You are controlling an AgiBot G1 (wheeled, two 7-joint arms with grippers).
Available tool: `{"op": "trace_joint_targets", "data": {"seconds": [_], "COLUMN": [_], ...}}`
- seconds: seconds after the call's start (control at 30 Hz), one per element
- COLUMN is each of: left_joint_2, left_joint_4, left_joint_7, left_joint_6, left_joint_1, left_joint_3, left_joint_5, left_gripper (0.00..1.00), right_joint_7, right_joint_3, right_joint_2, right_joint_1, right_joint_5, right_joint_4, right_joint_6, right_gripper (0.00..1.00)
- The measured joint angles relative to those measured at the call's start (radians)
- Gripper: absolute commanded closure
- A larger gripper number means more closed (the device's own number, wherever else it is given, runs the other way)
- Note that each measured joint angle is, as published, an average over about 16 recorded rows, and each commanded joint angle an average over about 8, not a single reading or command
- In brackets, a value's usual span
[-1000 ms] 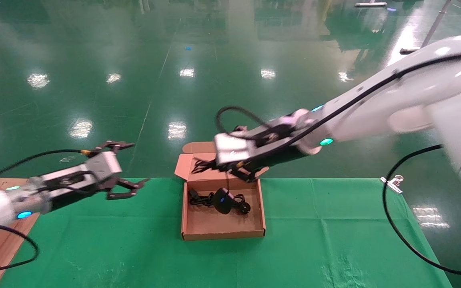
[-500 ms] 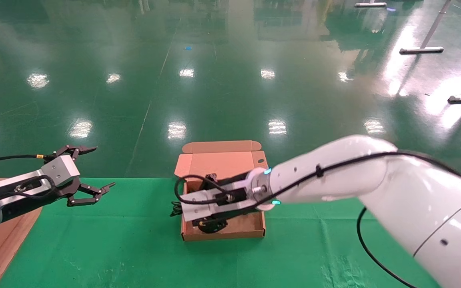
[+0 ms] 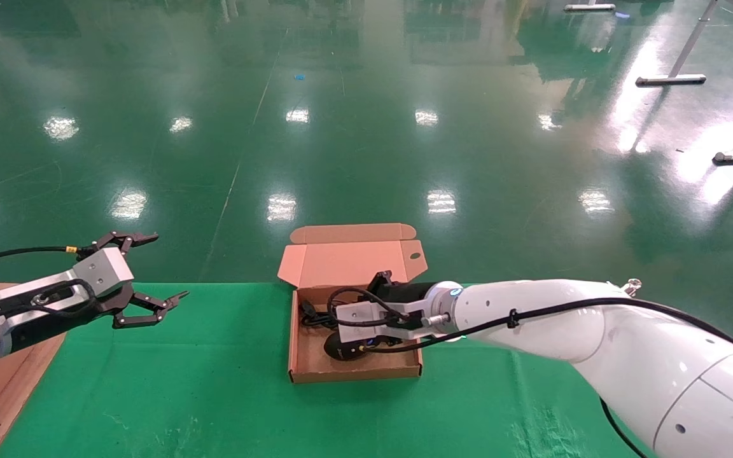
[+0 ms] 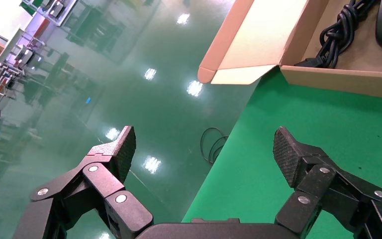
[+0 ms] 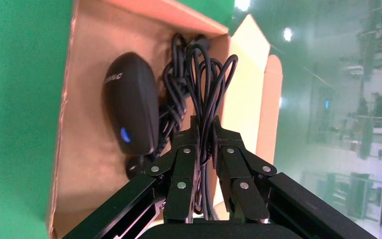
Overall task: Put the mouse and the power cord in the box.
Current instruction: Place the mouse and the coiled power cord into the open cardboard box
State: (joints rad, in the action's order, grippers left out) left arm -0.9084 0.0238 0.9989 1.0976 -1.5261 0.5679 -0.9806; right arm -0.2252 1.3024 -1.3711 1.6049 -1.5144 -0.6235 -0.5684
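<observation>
Mouse: the small black oval computer mouse [image 5: 132, 104] with a blue spot lies on the floor of the shallow brown cardboard mailer box [image 3: 354, 370], so that half looks nearly done
Power cord: the bundled thick black power cord [image 5: 199, 79] lies in loops beside the mouse, inside the box (already placed and released)
Right gripper [image 5: 206, 142]: low over the box; fingers [image 5: 185, 149] closed tight on the mouse's own thin cable
Left gripper [image 3: 144, 270]: idle over the green table cloth [image 3: 214, 394], well apart from the box; fingers [image 4: 117, 149] spread wide, holding nothing
</observation>
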Motion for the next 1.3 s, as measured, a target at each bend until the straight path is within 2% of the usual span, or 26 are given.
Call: {"op": "trace_joint_targets", "data": {"seconds": [0.03, 0.07, 0.4, 0.67, 0.9, 1.3], "left_joint_2": [0.000, 0.000, 0.000, 0.007, 0.029, 0.088], "left_joint_4": [-0.001, -0.001, -0.002, 0.030, 0.125, 0.375], "left_joint_7": [0.000, 0.000, 0.001, -0.028, -0.118, -0.353], "left_joint_6": [0.000, 0.001, 0.001, 0.010, 0.040, 0.119], "left_joint_1": [0.000, 0.000, -0.001, 0.010, 0.044, 0.134], "left_joint_3": [0.000, 0.000, 0.000, -0.007, -0.029, -0.086], "left_joint_5": [0.000, 0.000, 0.000, 0.006, 0.025, 0.074], "left_gripper": [0.00, 0.00, 0.00, 0.00, 0.00, 0.00], "right_joint_7": [-0.002, -0.004, -0.006, 0.010, 0.046, 0.129], "right_joint_3": [0.003, 0.005, 0.006, -0.035, -0.123, -0.327], "right_joint_2": [0.000, 0.000, 0.001, 0.028, 0.093, 0.244], "right_joint_1": [-0.002, -0.004, -0.006, -0.022, -0.067, -0.172], "right_joint_5": [0.003, 0.005, 0.010, 0.033, 0.099, 0.254], "right_joint_4": [0.000, 0.000, -0.002, -0.024, -0.081, -0.212], "right_joint_6": [0.006, 0.010, 0.014, -0.027, -0.107, -0.293], "right_gripper": [0.06, 0.00, 0.00, 0.00, 0.00, 0.00]}}
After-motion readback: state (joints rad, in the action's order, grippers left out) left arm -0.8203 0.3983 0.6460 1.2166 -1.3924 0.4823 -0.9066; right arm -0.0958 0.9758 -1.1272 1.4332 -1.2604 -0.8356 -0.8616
